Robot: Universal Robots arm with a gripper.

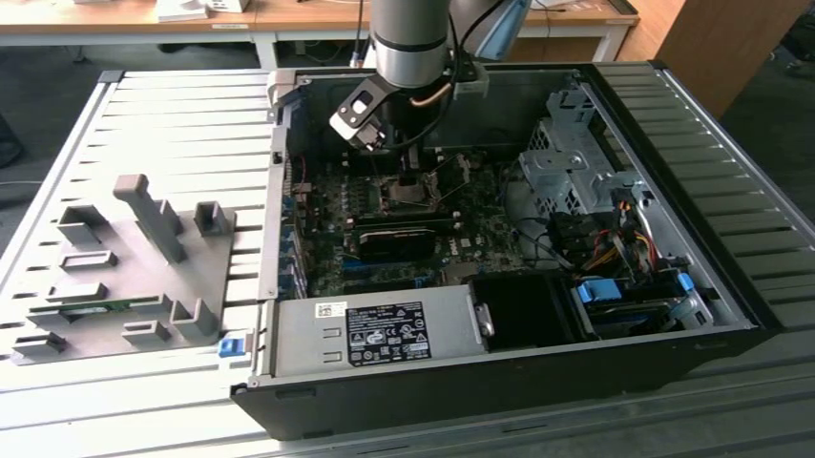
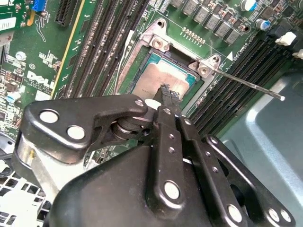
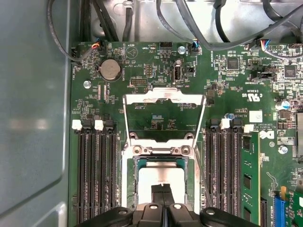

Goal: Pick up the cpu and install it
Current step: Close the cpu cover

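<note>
The cpu (image 3: pixel 160 177) (image 2: pixel 158 80) lies flat inside its socket on the green motherboard (image 3: pixel 156 75), silver top up with a thin green rim around it. The socket's metal frame (image 3: pixel 164 100) is flipped up and its thin lever (image 2: pixel 246 85) stands free. My gripper (image 3: pixel 162 190) (image 2: pixel 168 92) hangs right over the middle of the chip, its two black fingers pressed together with nothing between them. I cannot tell whether the tips touch the silver top. In the exterior view the gripper (image 1: pixel 410 187) reaches down into the open computer case (image 1: pixel 713 277).
Black memory slots (image 3: pixel 97 175) flank the socket, and one holds a green memory strip (image 3: pixel 248 182). A power supply (image 1: pixel 369 329), a drive cage (image 1: pixel 574 157) and loose cables (image 1: pixel 598 239) crowd the case. A grey fixture (image 1: pixel 128 258) sits at the exterior view's left.
</note>
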